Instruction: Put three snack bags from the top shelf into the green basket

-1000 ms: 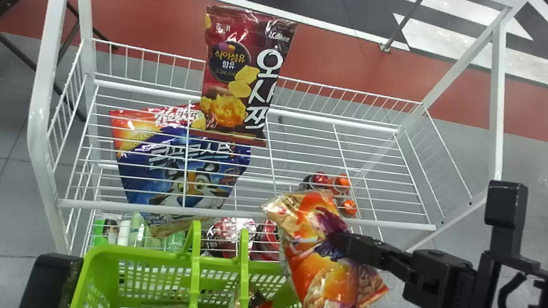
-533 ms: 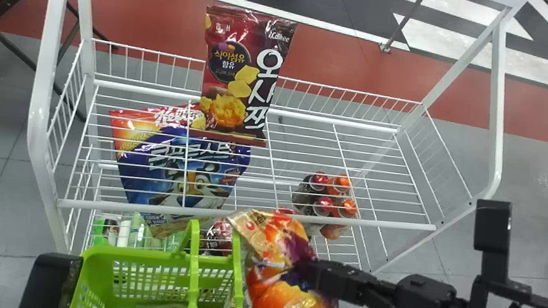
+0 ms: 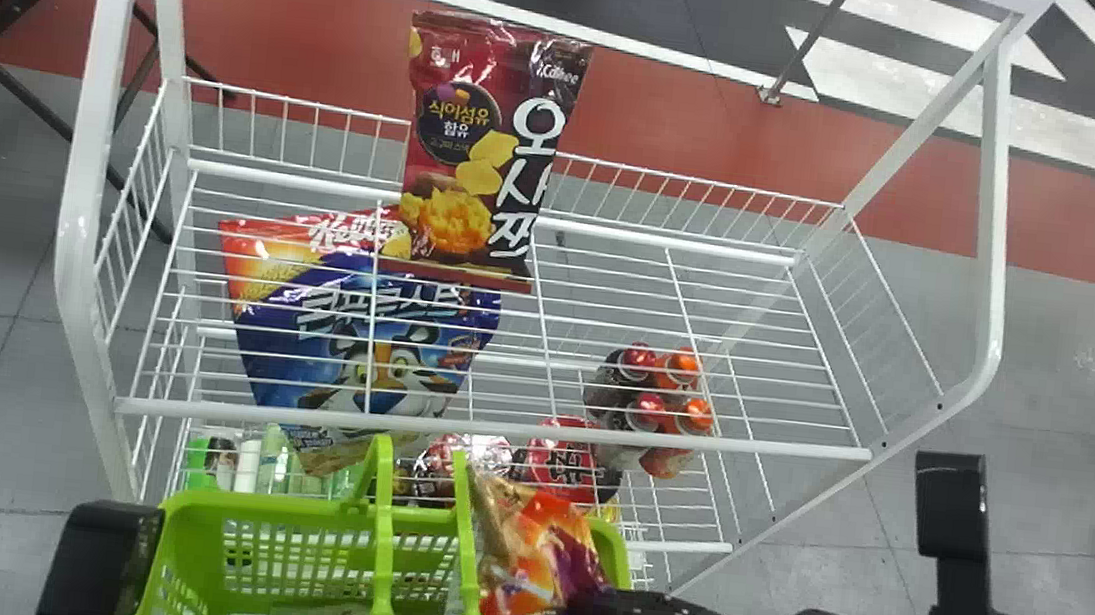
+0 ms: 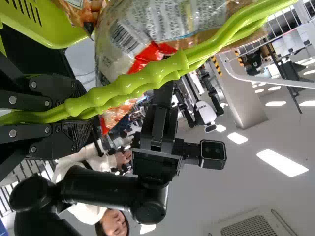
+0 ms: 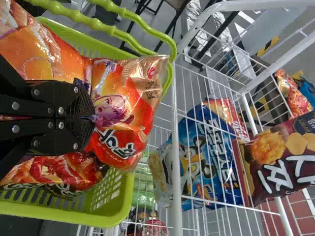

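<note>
Nearest, the left tool is clamped on the green basket handles, while the right tool is pinched together on the orange snack bag at the right part of the green basket. That bag is close against a handle and overlaps the rim, so lowering it looks like the step in hand, probably the last of the three.

The danger is snagging: if it is pushed down where it is, a corner could hook on the handle, or the rim could fold it outward and let it slip to the floor. Contents underneath may prop it up, and a hard shove could tilt the basket, which is held by its handles.

The right wrist view gives the bag's front, the pinch across its middle and a red snack pack below it in the basket; the left wrist view gives the grip on the handles and a bag's printed back alongside.

Beyond, the head view sets out the wire shelf, with a dark red bag lying on it and a blue bag beneath its wires.
</note>
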You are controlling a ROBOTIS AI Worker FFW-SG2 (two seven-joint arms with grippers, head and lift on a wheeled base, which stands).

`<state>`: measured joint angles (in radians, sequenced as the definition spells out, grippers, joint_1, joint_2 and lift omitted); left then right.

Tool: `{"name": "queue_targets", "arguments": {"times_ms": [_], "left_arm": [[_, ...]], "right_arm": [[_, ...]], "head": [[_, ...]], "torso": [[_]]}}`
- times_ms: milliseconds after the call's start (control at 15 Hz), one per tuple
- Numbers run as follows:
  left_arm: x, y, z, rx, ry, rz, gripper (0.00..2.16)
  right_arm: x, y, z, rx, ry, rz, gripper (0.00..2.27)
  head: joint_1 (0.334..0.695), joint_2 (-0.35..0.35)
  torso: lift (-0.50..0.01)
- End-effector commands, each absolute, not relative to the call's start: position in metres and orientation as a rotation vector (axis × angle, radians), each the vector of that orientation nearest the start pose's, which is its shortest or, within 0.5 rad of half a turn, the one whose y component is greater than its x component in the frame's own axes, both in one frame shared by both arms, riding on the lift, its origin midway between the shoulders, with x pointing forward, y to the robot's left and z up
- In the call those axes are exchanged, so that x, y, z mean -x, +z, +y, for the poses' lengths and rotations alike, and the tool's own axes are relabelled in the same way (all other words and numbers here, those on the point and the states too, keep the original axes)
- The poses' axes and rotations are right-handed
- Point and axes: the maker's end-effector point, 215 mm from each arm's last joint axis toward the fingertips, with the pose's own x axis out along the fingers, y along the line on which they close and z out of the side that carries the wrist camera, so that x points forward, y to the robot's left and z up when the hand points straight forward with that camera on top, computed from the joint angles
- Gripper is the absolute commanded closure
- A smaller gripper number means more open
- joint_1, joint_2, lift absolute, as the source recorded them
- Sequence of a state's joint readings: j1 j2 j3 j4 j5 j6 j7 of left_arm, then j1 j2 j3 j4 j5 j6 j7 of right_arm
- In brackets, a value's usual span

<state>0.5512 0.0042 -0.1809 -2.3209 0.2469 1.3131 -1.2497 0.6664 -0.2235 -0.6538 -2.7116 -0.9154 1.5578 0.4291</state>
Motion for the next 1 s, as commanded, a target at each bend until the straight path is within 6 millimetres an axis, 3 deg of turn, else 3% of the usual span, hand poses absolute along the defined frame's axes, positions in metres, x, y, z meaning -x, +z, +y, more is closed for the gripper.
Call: {"name": "queue_targets", "arguments": {"times_ms": [0,200,333,600,733,800,867,933], "left_arm": [[-0.15,-0.33,-0.065,0.89,-1.469,0.885,1.63],[-0.15,-0.329,-0.066,0.887,-1.47,0.883,1.63],[-0.149,-0.328,-0.067,0.885,-1.475,0.882,1.63],[-0.148,-0.328,-0.068,0.879,-1.475,0.885,1.63],[-0.147,-0.327,-0.068,0.879,-1.475,0.883,1.63],[-0.146,-0.327,-0.067,0.881,-1.471,0.883,1.63],[-0.146,-0.327,-0.066,0.882,-1.469,0.884,1.63],[-0.146,-0.327,-0.066,0.883,-1.471,0.884,1.63]], "right_arm": [[-0.211,-0.362,-0.21,-0.365,0.554,0.993,2.24],[-0.204,-0.38,-0.224,-0.331,0.502,1.046,2.24],[-0.197,-0.397,-0.223,-0.341,0.496,1.09,2.24],[-0.181,-0.413,-0.182,-0.367,0.574,1.15,2.24],[-0.175,-0.428,-0.182,-0.362,0.555,1.187,2.24],[-0.177,-0.43,-0.188,-0.356,0.537,1.189,2.05],[-0.18,-0.429,-0.196,-0.35,0.517,1.182,1.3],[-0.184,-0.425,-0.204,-0.343,0.5,1.168,0.33]], "head": [[0.695,-0.35],[0.695,-0.35],[0.695,-0.35],[0.695,-0.35],[0.695,-0.35],[0.695,-0.35],[0.695,-0.35],[0.695,-0.35]], "torso": [[-0.045],[-0.045],[-0.045],[-0.045],[-0.045],[-0.045],[-0.045],[-0.045]]}}
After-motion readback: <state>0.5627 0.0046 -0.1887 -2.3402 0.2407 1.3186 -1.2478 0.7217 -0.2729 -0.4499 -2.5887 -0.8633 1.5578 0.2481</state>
